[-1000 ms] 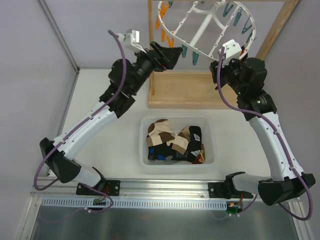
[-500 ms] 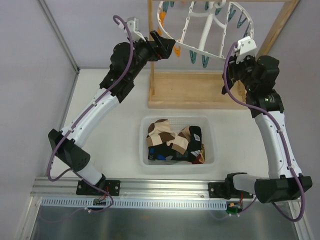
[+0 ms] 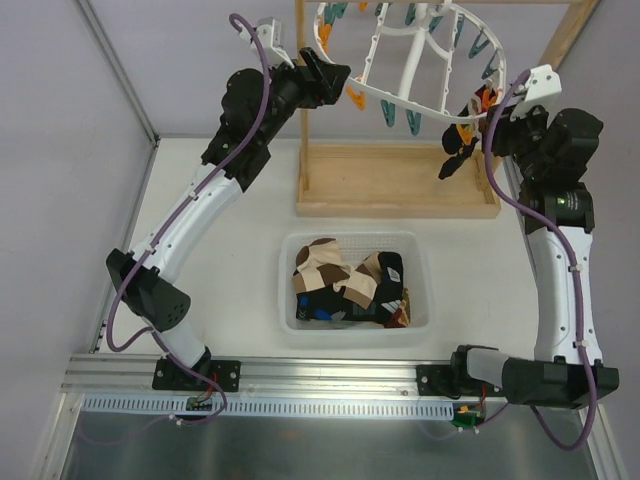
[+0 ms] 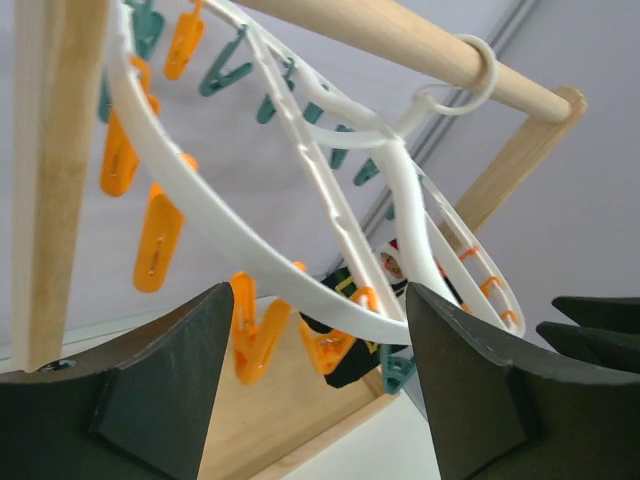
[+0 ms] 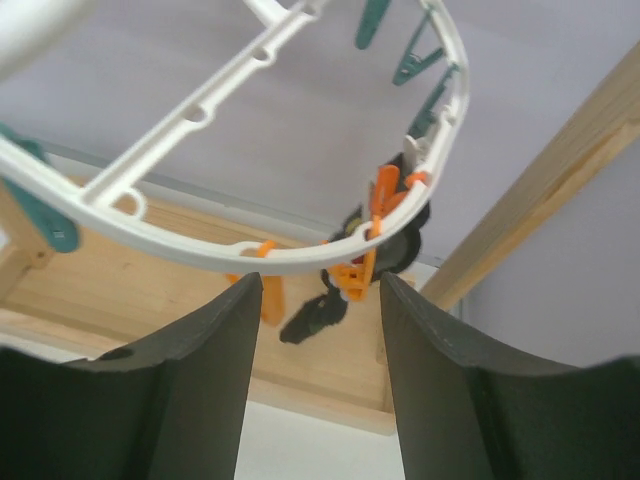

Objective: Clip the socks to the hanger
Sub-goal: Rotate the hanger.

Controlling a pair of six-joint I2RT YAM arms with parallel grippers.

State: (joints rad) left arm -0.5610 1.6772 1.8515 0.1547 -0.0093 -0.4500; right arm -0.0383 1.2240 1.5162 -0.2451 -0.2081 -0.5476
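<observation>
The white oval hanger (image 3: 418, 45) hangs tilted from the wooden frame's top bar, rimmed with orange and teal pegs. One black sock (image 3: 455, 155) hangs from an orange peg (image 5: 352, 280) on its right rim. It also shows in the right wrist view (image 5: 312, 318) and small in the left wrist view (image 4: 350, 365). The other socks (image 3: 340, 275), tan, brown, white and black, lie piled in a clear bin. My left gripper (image 3: 335, 78) is open and empty at the hanger's left rim (image 4: 330, 305). My right gripper (image 3: 492, 118) is open and empty just right of the clipped sock.
The clear plastic bin (image 3: 422, 290) stands at the table's middle front. The wooden frame has a tray base (image 3: 395, 180), a left post (image 3: 300, 120) and a slanted right post (image 3: 560, 40). Orange pegs (image 4: 250, 335) dangle between my left fingers.
The left arm has moved toward the back. The right gripper has drawn away to the right, and the black sock now shows hanging from the peg. The hanger has swung.
</observation>
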